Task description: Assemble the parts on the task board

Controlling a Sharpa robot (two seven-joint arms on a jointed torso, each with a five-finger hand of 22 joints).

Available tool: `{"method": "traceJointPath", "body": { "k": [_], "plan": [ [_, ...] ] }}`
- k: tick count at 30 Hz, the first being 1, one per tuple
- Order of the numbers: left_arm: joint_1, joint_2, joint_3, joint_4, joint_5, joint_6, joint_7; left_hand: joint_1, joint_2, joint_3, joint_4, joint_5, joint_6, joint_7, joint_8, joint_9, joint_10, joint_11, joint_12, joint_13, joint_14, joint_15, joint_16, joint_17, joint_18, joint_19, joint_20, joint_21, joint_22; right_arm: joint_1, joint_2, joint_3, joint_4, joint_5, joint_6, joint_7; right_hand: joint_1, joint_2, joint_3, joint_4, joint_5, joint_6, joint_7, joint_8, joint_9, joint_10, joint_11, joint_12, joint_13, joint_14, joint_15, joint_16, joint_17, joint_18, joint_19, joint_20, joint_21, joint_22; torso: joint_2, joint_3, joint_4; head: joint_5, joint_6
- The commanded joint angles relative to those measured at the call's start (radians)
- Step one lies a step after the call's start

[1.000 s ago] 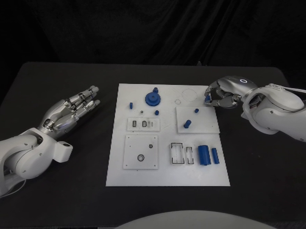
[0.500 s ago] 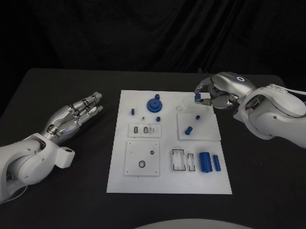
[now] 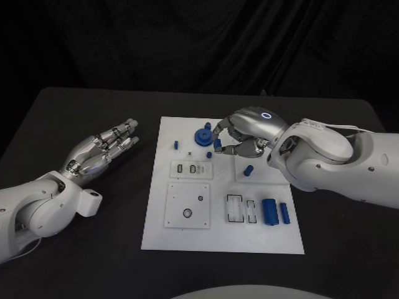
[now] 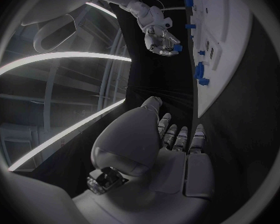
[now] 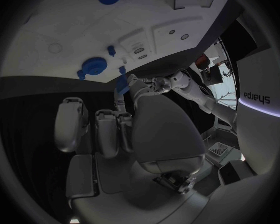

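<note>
A: We see the silver right hand over the far half of the white rectangular task board, its fingers curled in and pinching a small blue cylindrical part; the right wrist view shows that same blue piece at the fingertips.

B: Just beside it, on the board's far side, we make out the round blue gear-like part, and a small blue peg nearer the left edge. Another blue peg lies on the raised white square plate, partly behind the right arm.

A: We find the silver left hand well apart, off the board over the black table, fingers straight and spread, holding nothing.

B: Near the board's right front we see two blue cylinders lying on their sides beside a slotted white holder.
</note>
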Motion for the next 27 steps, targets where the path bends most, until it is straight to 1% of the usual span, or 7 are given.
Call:
{"method": "traceJointPath", "body": {
  "k": [1,3,6,9,11,18,27],
  "plan": [
    [0.0,0.004,0.001,0.001,0.0,0.012,0.119,0.005,0.006,0.007,-0.001,0.001,0.002,0.003,0.003,0.001,0.001,0.007,-0.003,-0.001,0.0,0.007,0.001,0.001,0.019,0.001,0.004,0.004,0.002,-0.019,0.027,0.0,-0.02,-0.047,0.07,-0.011,0.003,0.013,0.0,0.003,0.003,0.008,0.001,0.005,0.018,0.106,0.004,0.003,0.263,0.084,0.008,-0.006,0.206,0.009,0.001,0.002,-0.007,0.169,0.001,0.0008,-0.0006,0.007,-0.008],
    [0.0,0.006,0.001,0.0,0.0,0.014,0.118,0.005,0.006,0.007,-0.001,0.001,0.002,0.003,0.003,0.001,0.001,0.007,-0.003,-0.001,0.0,0.007,0.001,0.001,0.019,0.001,0.004,0.004,0.002,-0.031,0.046,0.0,-0.033,-0.054,0.083,-0.016,0.003,0.013,0.0,0.003,0.003,0.008,0.001,0.005,0.018,0.106,0.004,0.003,0.263,0.084,0.008,-0.007,0.206,0.009,0.001,0.002,-0.007,0.169,0.001,0.0004,-0.0002,0.009,-0.013],
    [0.0,0.008,0.001,-0.002,0.0,0.017,0.117,0.005,0.006,0.008,-0.001,0.001,0.0,0.003,0.003,0.001,0.001,0.007,-0.003,-0.001,0.0,0.01,0.001,0.002,0.019,0.002,0.006,0.005,0.002,-0.047,0.071,0.0,-0.052,-0.065,0.104,-0.026,0.003,0.012,-0.001,0.002,0.004,0.007,0.001,0.005,0.018,0.106,0.004,0.003,0.263,0.083,0.008,-0.007,0.205,0.01,-0.001,0.002,-0.012,0.167,0.001,0.0014,-0.0014,0.011,-0.018],
    [0.0,0.01,0.001,-0.004,0.0,0.019,0.117,0.006,0.006,0.008,-0.002,0.001,0.0,0.003,0.003,0.001,0.0,0.007,-0.003,-0.001,0.001,0.012,0.001,0.002,0.019,0.003,0.008,0.006,0.002,-0.06,0.086,0.0,-0.062,-0.071,0.12,-0.036,0.0,0.009,-0.003,0.003,0.005,0.006,0.002,0.004,0.019,0.106,0.004,0.003,0.263,0.083,0.008,-0.009,0.203,0.011,-0.002,0.002,-0.017,0.166,0.001,0.0015,-0.0013,0.011,-0.024],
    [0.0,0.011,0.001,-0.005,0.0,0.02,0.116,0.006,0.006,0.009,-0.002,0.001,0.0,0.003,0.003,0.001,0.0,0.007,-0.003,-0.001,0.001,0.013,0.001,0.002,0.019,0.003,0.008,0.006,0.002,-0.066,0.094,0.0,-0.068,-0.073,0.127,-0.04,-0.002,0.008,-0.004,0.004,0.005,0.005,0.003,0.004,0.019,0.106,0.004,0.003,0.263,0.083,0.008,-0.01,0.203,0.012,-0.004,0.002,-0.02,0.165,0.001,0.0015,-0.0014,0.01,-0.026],
    [0.0,0.014,0.001,-0.008,0.0,0.023,0.115,0.006,0.006,0.009,-0.002,0.001,-0.001,0.002,0.003,0.0,0.0,0.006,-0.003,-0.001,0.002,0.015,0.002,0.002,0.019,0.004,0.009,0.007,0.003,-0.08,0.11,0.0,-0.081,-0.076,0.145,-0.048,-0.007,0.006,-0.007,0.005,0.007,0.001,0.004,0.002,0.019,0.106,0.005,0.003,0.263,0.082,0.009,-0.012,0.201,0.014,-0.007,0.002,-0.028,0.163,0.001,0.0011,-0.0013,0.007,-0.033],
    [-0.001,0.016,0.001,-0.01,0.0,0.027,0.115,0.006,0.007,0.01,-0.003,0.001,-0.002,0.002,0.003,0.0,0.0,0.006,-0.003,-0.001,0.003,0.017,0.002,0.002,0.019,0.005,0.011,0.007,0.003,-0.086,0.12,0.0,-0.091,-0.077,0.154,-0.053,-0.014,0.004,-0.012,0.007,0.01,-0.02,0.011,-0.012,0.015,0.106,0.011,0.003,0.263,0.08,0.013,-0.018,0.196,0.016,-0.012,0.005,-0.042,0.159,0.001,0.0011,-0.0014,0.007,-0.039]
  ]
}}
